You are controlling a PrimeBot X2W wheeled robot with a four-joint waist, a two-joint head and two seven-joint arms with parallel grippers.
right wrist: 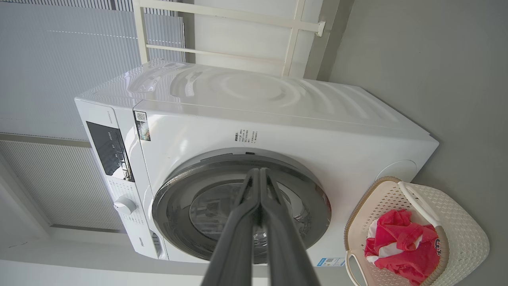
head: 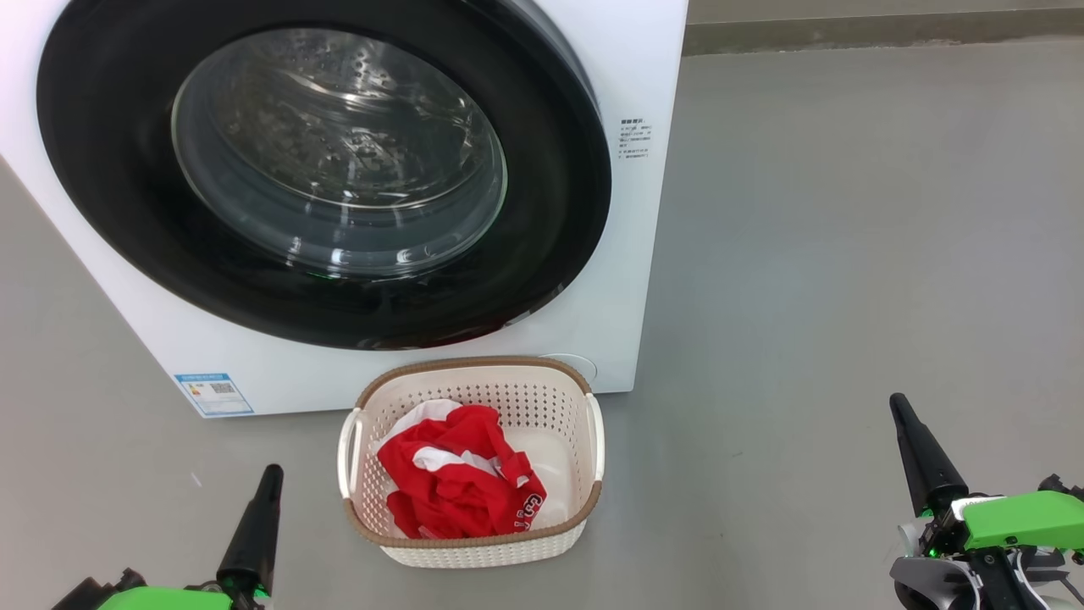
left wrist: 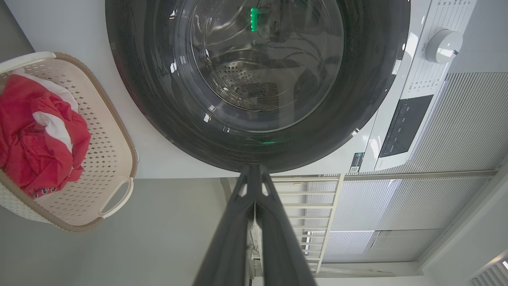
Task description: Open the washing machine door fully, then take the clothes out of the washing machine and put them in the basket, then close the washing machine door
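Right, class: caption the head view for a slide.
Door closed, clothes in basket, left pincer and right pincer shut.

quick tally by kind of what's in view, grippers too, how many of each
washing machine: 1
washing machine door: 1
basket: 1
heap of red clothes, garments not separable: 1
grippers, left gripper and right gripper: 2
total: 6

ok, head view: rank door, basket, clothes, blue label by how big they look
1. door
2. basket
3. clothes
4. blue label
The basket is nearer the camera than the door, yet still looks smaller.
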